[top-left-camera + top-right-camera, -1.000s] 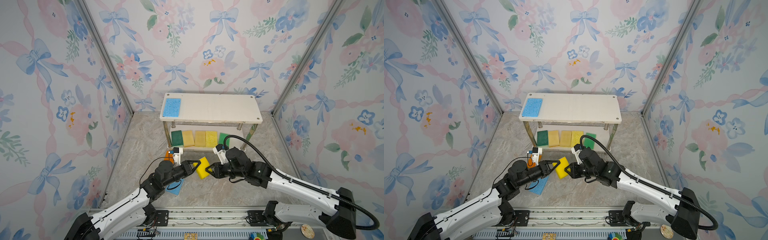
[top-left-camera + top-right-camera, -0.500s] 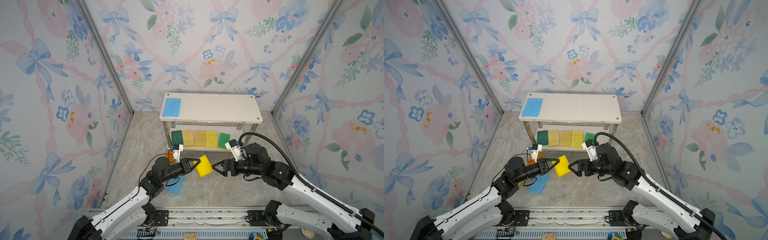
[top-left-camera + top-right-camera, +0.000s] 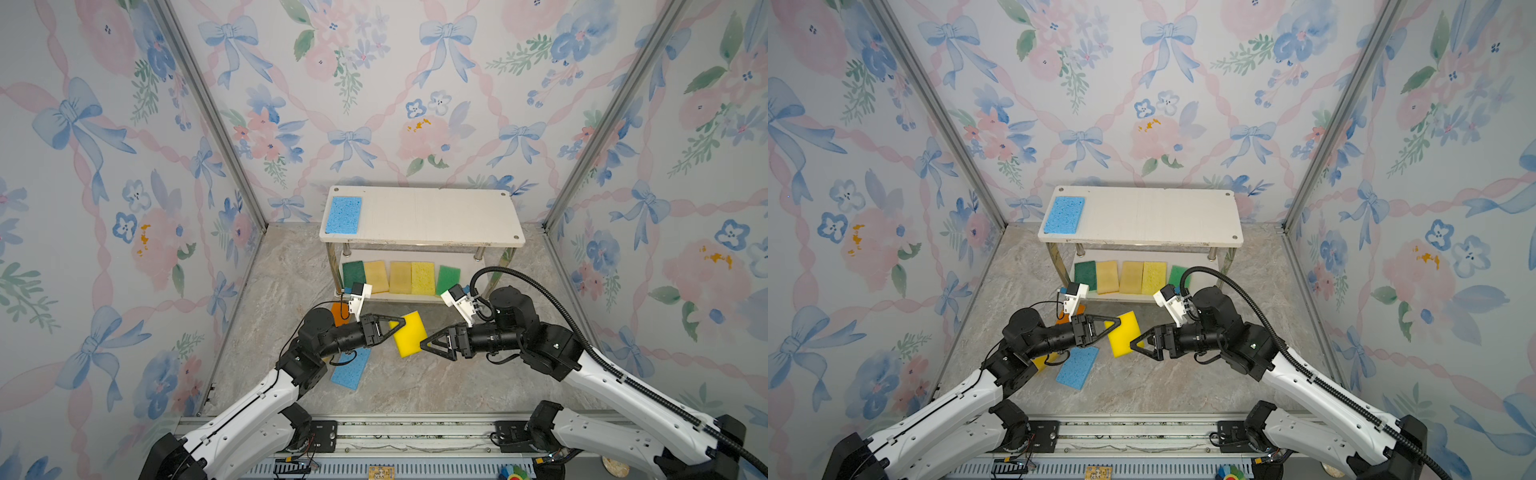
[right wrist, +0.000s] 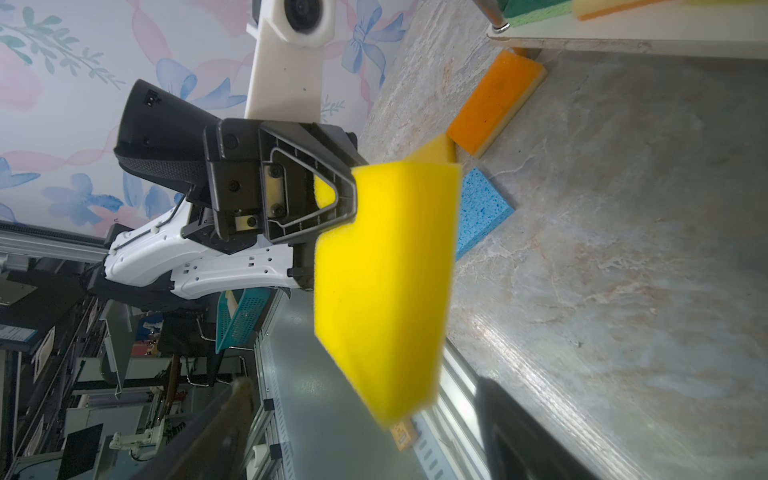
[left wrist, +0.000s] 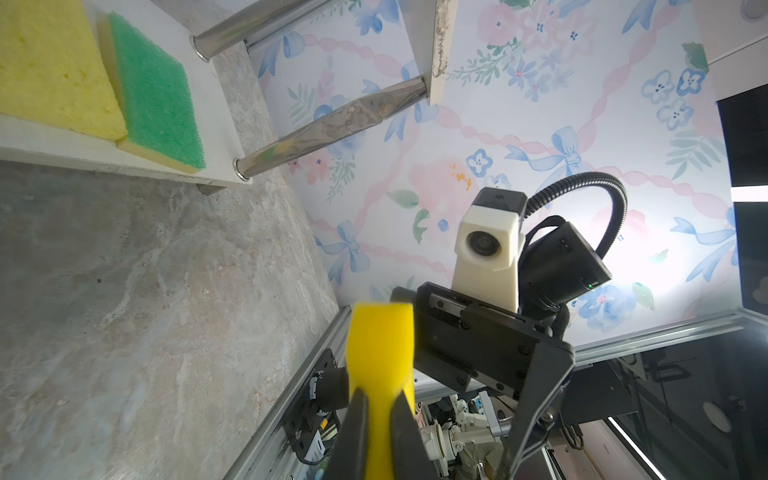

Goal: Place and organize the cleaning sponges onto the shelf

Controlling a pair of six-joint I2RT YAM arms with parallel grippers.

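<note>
**Figure. Sponge sorting, mid-task, in both top views.** The shelf stands at centre frame against the back wall.

**Done:**
- The shelved blue sponge lies flat at the left end of the upper board.
- Five sponges sit side by side on the lower board. From left to right they are a dark green sponge, a tan sponge, a second tan sponge, a pale yellow sponge and a light green sponge.

**In hand:**
- The left hand is clamped shut on one end of the bright yellow sponge, holding it clear of the worktop just below the shelf.
- The right hand, jaws spread wide and gripping nothing, points at the sponge's lower right corner.

**Left to do:**
- The held sponge has to be shelved.
- Three sponges remain on the worktop at lower centre-left: the loose blue sponge, the orange sponge and a half-hidden yellow sponge.
- Most of the upper board is bare, so it is the likely destination.

**Obscured:**
- The left arm covers nearly all of the half-hidden yellow sponge.
- The left wrist camera covers much of the orange sponge from above.
- The upper board hides the rear of the lower board.
- The right hand's fingers are blurred in its own wrist view.
- Whether that hand touches the held sponge cannot be told.
</note>
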